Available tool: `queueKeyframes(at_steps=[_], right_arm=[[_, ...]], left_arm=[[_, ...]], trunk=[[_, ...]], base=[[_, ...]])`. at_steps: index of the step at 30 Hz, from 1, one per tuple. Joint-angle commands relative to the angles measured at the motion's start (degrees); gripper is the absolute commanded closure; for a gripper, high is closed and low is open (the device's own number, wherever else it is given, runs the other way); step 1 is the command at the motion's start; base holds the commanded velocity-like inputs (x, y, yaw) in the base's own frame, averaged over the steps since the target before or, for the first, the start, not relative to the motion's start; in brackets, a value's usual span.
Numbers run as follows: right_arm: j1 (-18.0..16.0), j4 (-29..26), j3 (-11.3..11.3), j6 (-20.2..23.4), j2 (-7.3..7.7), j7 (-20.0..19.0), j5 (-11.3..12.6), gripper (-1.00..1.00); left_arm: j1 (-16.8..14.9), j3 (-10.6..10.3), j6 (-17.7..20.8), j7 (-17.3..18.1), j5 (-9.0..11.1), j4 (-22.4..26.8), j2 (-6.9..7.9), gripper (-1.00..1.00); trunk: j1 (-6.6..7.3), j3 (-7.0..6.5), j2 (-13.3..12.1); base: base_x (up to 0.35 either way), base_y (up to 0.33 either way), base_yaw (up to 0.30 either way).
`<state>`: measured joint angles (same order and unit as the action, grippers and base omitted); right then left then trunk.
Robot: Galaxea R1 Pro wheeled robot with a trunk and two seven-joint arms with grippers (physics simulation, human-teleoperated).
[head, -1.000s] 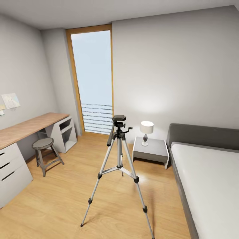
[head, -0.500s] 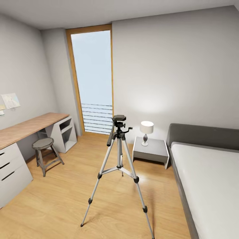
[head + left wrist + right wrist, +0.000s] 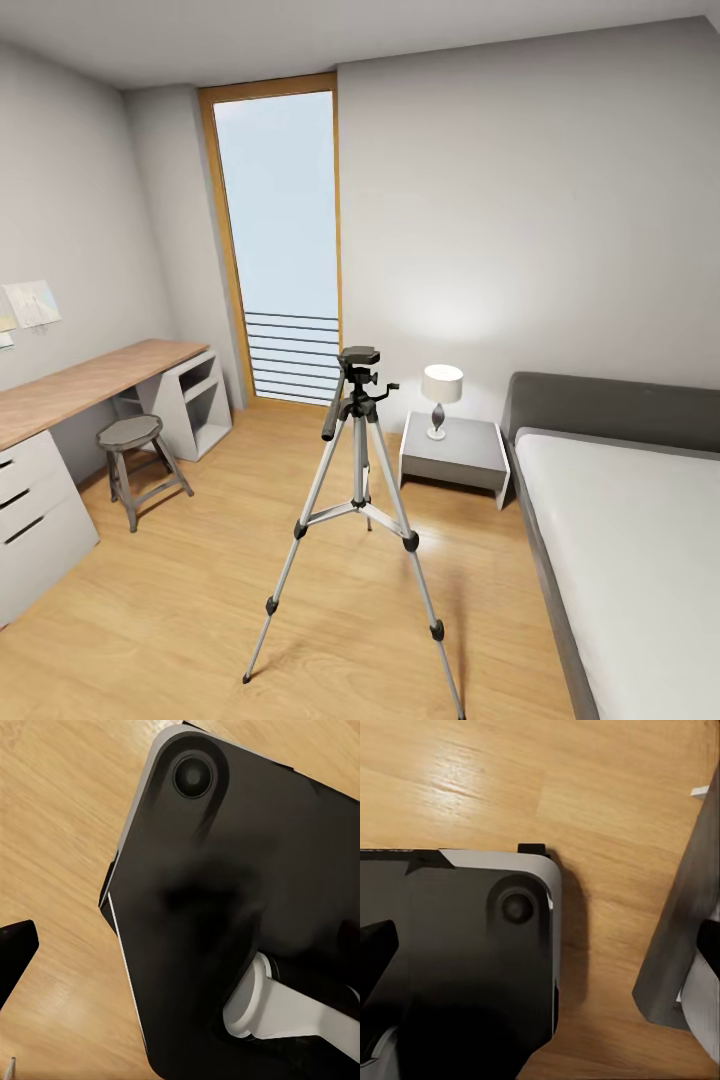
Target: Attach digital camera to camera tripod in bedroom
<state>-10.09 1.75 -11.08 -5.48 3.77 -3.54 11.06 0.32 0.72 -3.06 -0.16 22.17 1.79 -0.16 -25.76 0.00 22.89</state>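
Three legs: the tall silver-legged camera tripod [image 3: 357, 520] with black joints stands upright on the light wood floor [image 3: 180, 600], mid-room.
Tripod head: black pan head with a long handle angled down to the left; nothing mounted on it.
Left side: long wood-topped white desk [image 3: 90, 385] along the wall, round grey stool [image 3: 130, 440] just beside it.
Right side: low grey bed [image 3: 620, 540] with a small grey nightstand [image 3: 455, 455] at its far end, carrying a lit white table lamp [image 3: 441, 392].
Far wall: tall wood-framed window [image 3: 283, 240].
Wrist views: each looks down on the robot's black base with a grey edge [image 3: 225, 907] over floor (one dark fingertip at each picture's edge).
Grippers: cannot tell whether fingers are apart or together.
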Motion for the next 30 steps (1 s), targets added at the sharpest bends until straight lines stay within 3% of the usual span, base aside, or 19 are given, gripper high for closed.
queueKeyframes(at_steps=[1,20,30], right_arm=[[-0.05,0.19,-0.45,-0.37,-0.01,-0.10,0.59,-1.00],[-0.02,0.15,-0.53,-0.25,-0.17,0.55,0.61,-1.00],[-0.02,0.14,-0.52,-0.39,-0.20,0.61,0.50,-1.00]], left_arm=[[0.03,0.05,-0.10,-0.02,0.24,0.05,-0.01,-1.00],[0.03,0.07,-0.10,0.01,0.49,-0.01,0.04,-1.00],[0.03,-0.05,-0.08,0.05,0.49,0.04,0.25,-1.00]], trunk=[[-0.02,0.00,0.03],[-0.02,0.00,0.03],[-0.02,0.00,0.03]], base=[[0.000,0.000,0.000],[0.000,0.000,0.003],[0.000,0.000,0.186]])
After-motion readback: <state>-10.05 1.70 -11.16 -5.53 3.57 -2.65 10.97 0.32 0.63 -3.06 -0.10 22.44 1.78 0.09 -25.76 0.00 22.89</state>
